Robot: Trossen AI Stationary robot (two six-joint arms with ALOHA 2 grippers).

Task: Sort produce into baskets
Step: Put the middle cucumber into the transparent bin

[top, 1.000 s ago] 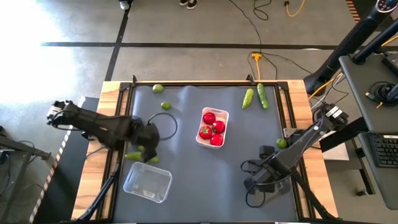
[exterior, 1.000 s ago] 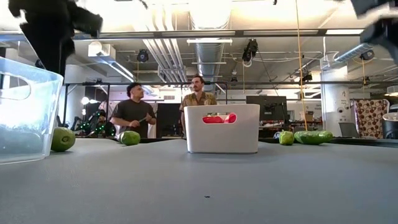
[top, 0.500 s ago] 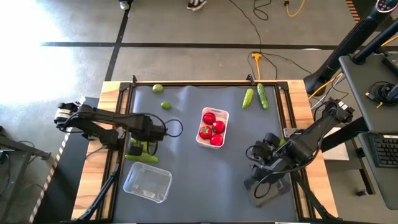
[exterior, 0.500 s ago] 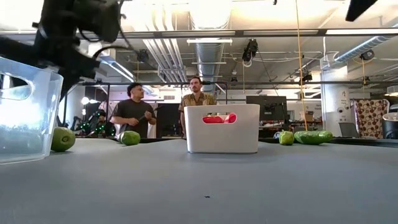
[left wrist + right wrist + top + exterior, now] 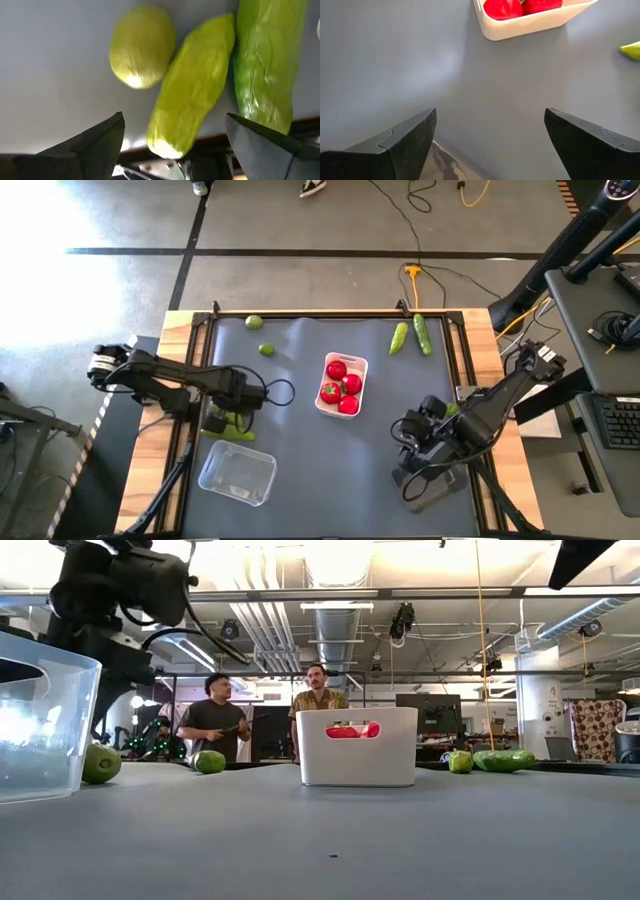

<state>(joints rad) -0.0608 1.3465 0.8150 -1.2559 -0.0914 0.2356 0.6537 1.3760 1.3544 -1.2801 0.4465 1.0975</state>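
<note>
High view first: your produce is spread over the grey table [image 5: 300, 470]. Four red tomatoes [image 5: 341, 388] sit in the white tray [image 5: 359, 364] near the middle, and you can see them through its handle slot in the low view [image 5: 352, 730]. Two cucumbers [image 5: 411, 336] lie side by side near the far edge on the right, well apart from that tray. Two limes rest toward the far left: one lime [image 5: 254, 323] near the far edge, another lime [image 5: 266, 349] a little nearer you. A small green piece [image 5: 453, 410], likely a lime, sits at the right edge, just beside the right arm.

More produce lies at the left edge under the left gripper [image 5: 222, 413]. Your left wrist view shows it plainly: a round lime [image 5: 142, 46], a pale green cucumber [image 5: 192, 85] and a darker green cucumber [image 5: 265, 60] lying beside each other on the mat, the two cucumbers touching or nearly so. That gripper's fingers [image 5: 95, 145] are spread wide apart and hold nothing.

The clear tray [image 5: 238, 472] sits near the front left, just in front of that cluster.

Your right gripper [image 5: 412, 442] is at the front right, over bare mat, its fingers [image 5: 407, 137] wide apart, with the white tray [image 5: 530, 22] ahead of it.
</note>
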